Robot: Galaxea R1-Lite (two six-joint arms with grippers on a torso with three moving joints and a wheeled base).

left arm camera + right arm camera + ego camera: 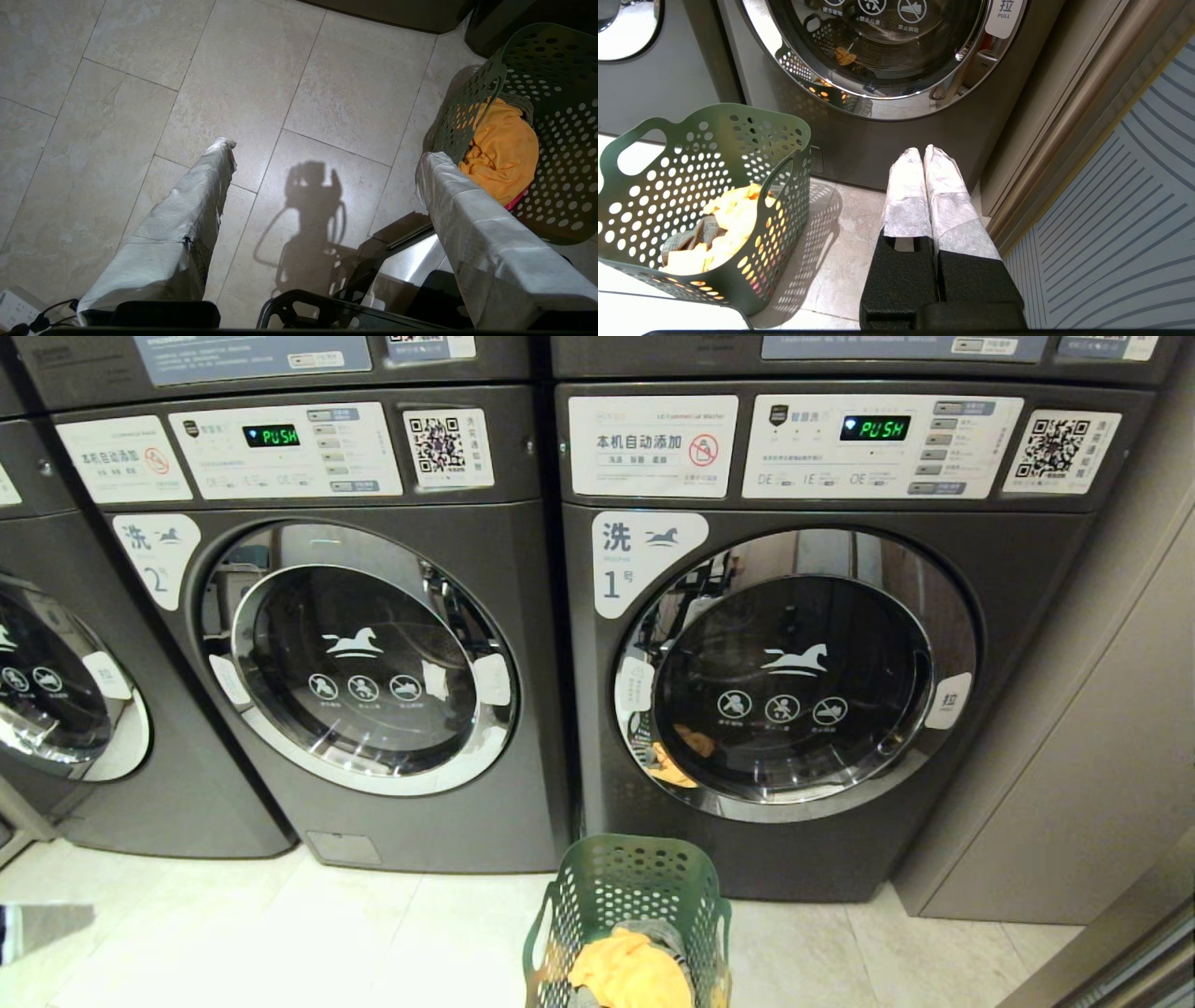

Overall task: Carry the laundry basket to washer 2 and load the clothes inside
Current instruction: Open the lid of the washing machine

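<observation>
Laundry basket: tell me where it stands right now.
In the head view the laundry basket stands on the floor tiles at bottom centre, in front of washer 1, with washer 2 further left.

Self-serve laundromat: numbered commercial washers [373,644] w/ QR pay codes [1053,446], tiled floor [280,933].

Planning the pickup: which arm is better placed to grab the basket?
Left, likely. The left gripper is open, one finger right beside the laundry basket rim. The right gripper is shut, off to the side before washer 1.
</observation>
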